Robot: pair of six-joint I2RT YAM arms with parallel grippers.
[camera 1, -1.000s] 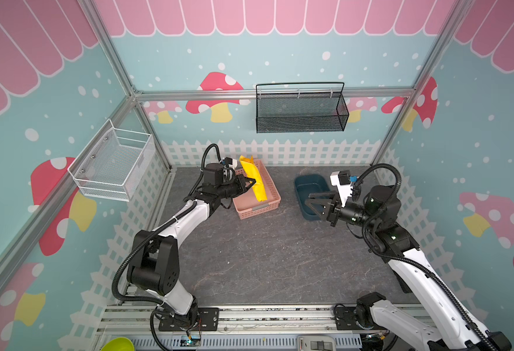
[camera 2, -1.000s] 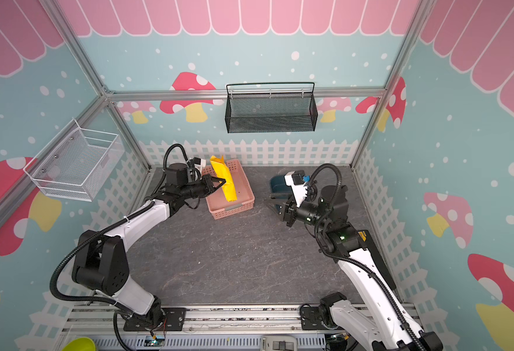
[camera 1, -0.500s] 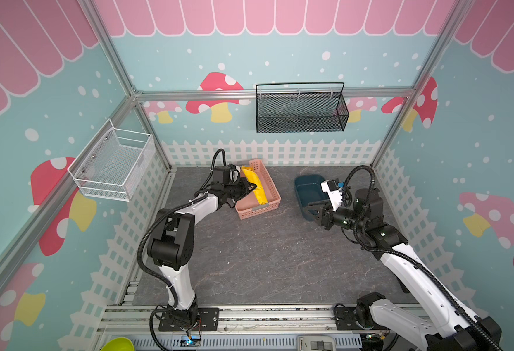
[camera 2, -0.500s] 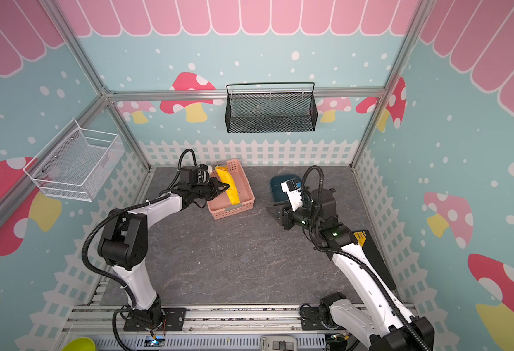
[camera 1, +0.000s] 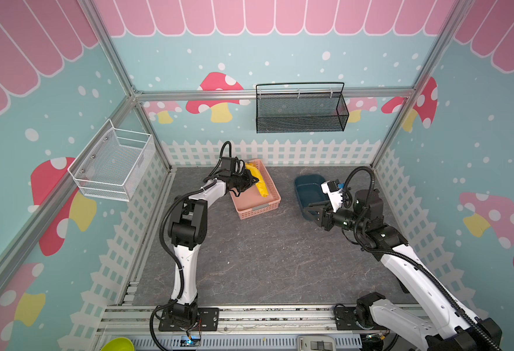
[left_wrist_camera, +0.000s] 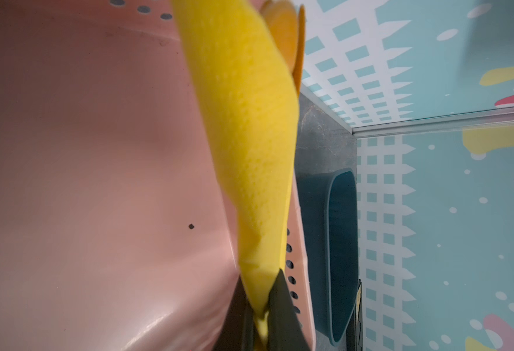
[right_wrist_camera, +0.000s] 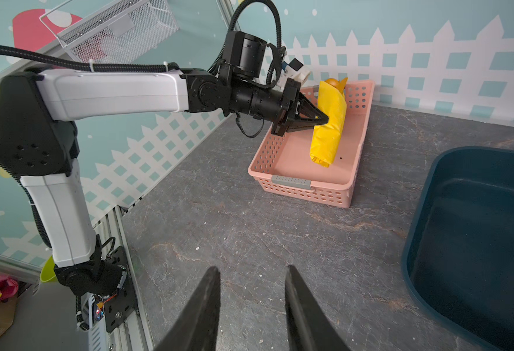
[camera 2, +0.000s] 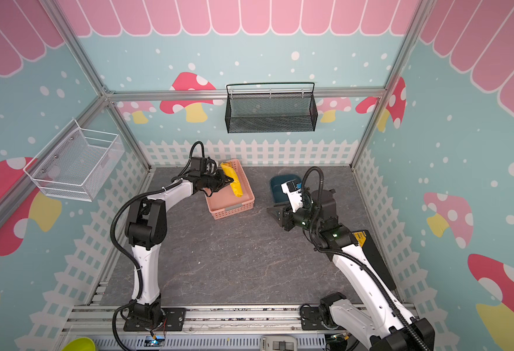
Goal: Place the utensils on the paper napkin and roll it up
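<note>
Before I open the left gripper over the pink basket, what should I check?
1. Left gripper shut on the rolled paper napkin: ok, the jaws pinch its side.
2. Roll's lower end inside the pink basket: ok; the roll is tilted, with its upper end above the far rim.
3. Lower end resting on the basket floor: cannot tell.
4. Utensils inside the roll: orange tips show at the upper end; whether all three are there: cannot tell.
5. Right gripper open, empty and away from the basket: ok.
6. Dark blue bin apart from the basket: ok.
</note>
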